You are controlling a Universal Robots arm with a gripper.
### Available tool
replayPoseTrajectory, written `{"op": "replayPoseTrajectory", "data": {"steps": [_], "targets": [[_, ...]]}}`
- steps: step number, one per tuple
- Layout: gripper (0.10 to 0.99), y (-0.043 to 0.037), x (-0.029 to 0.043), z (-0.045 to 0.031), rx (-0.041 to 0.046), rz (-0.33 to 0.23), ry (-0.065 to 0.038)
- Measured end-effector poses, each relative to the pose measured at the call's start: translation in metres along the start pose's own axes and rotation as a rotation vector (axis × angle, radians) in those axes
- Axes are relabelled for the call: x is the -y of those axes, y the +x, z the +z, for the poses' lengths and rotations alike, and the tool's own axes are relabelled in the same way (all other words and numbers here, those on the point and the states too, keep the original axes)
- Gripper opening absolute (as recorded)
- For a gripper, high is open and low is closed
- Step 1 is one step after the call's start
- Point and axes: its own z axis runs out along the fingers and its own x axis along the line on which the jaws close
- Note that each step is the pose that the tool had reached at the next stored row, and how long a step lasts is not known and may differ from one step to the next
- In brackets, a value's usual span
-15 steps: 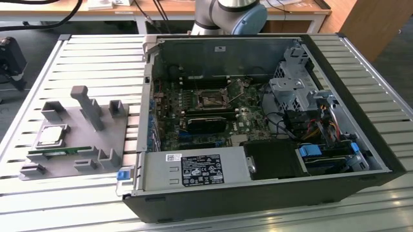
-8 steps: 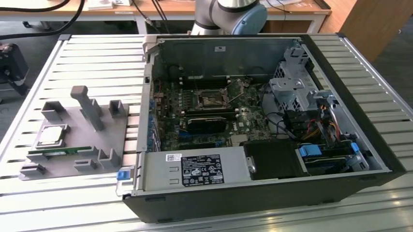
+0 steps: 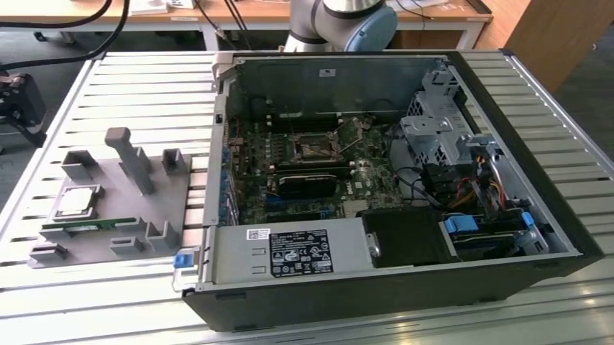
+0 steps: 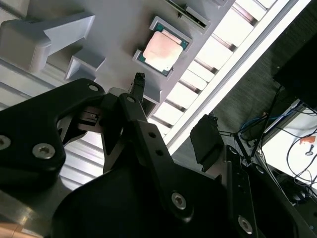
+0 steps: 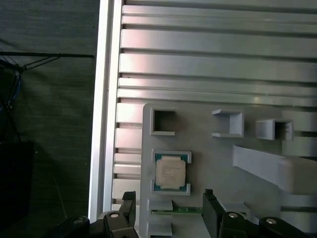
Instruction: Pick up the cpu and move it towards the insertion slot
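The cpu [image 5: 170, 172] lies flat in a square recess of the grey tray [image 5: 213, 163], silvery lid up. In the exterior view it sits at the view's left, well apart from the slot [image 3: 315, 147] on the board inside the open case [image 3: 403, 295].

The gripper [image 5: 168, 194] hangs above the tray with its 2 black fingers [image 5: 210, 210] spread wide and nothing between them. The chip lies just beyond their tips, not touched.

I judge the chip light, stiff and thin: a matte metal lid with rounded corners on a thin green board that shows as a narrow rim around it. The lid is smooth and probably slippery, and the underside, which cannot be seen, is likely delicate. So the hold should be on 2 opposite edges of the green board, lightly, with the chip kept level. The recess wall hugs the chip closely, with gaps along some sides, and that leaves little room for the fingertips.

The tray is dull moulded plastic with blocky posts and small open pockets. A narrow green stick [image 5: 176, 211] lies just beside the chip's recess. The table [image 5: 218, 64] beneath is ribbed, brushed aluminium. The slot has a shiny metal frame around a dark centre.
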Motion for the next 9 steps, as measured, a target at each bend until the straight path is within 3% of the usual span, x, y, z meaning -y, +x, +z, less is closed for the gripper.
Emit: {"op": "replayPoseTrajectory", "data": {"steps": [9], "targets": [[0.647, 0.0001, 0.0002, 0.0063, 0.0002, 0.000, 0.000]]}}
